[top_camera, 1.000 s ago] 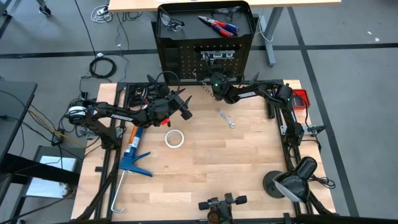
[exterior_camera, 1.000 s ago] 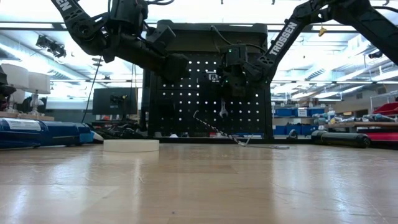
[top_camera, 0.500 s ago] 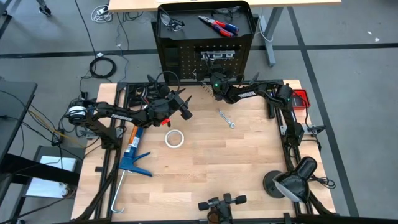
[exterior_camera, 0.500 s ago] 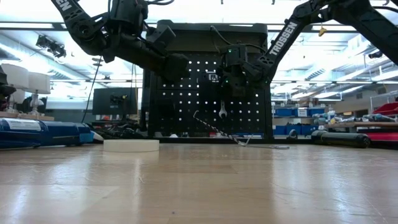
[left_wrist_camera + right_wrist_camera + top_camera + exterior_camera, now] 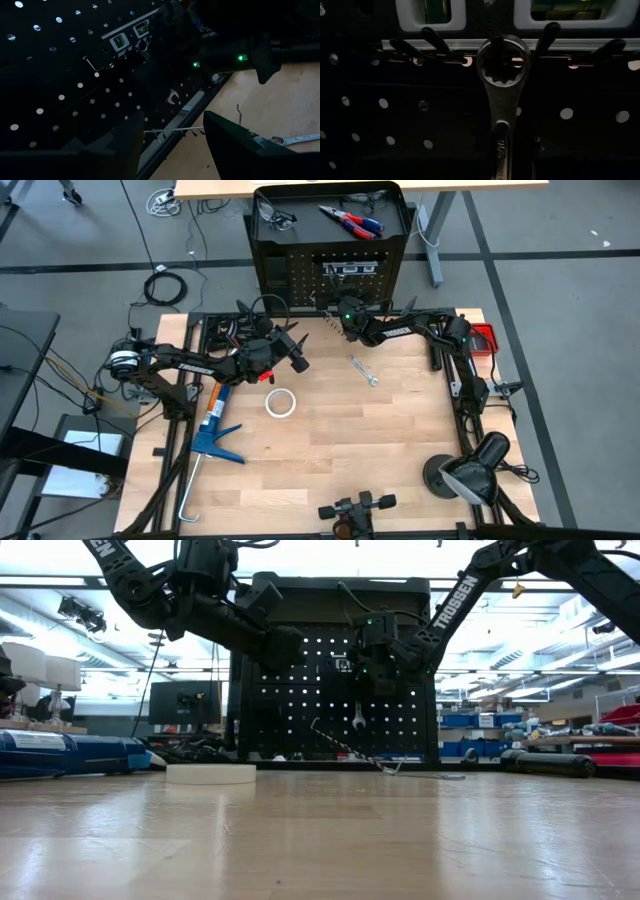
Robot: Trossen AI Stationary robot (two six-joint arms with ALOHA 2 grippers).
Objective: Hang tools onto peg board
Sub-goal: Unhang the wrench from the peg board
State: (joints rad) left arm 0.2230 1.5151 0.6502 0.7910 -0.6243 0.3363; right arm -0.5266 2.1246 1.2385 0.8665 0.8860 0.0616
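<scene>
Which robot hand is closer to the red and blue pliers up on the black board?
Right. The right gripper sits at the peg board below the pliers; the left gripper hangs farther back over the table.

A blue caulking gun (image 5: pixel 214 430) lies at the table's (image 5: pixel 340 460) left edge, a white tape roll (image 5: pixel 280 402) just right of it. A black lamp (image 5: pixel 470 465) sits lower right, coiled cables (image 5: pixel 166 286) upper left on the floor.

wrench (image 5: pixel 501 95) | lower shaft cut off (frame edge) | jaws unseen
</scene>
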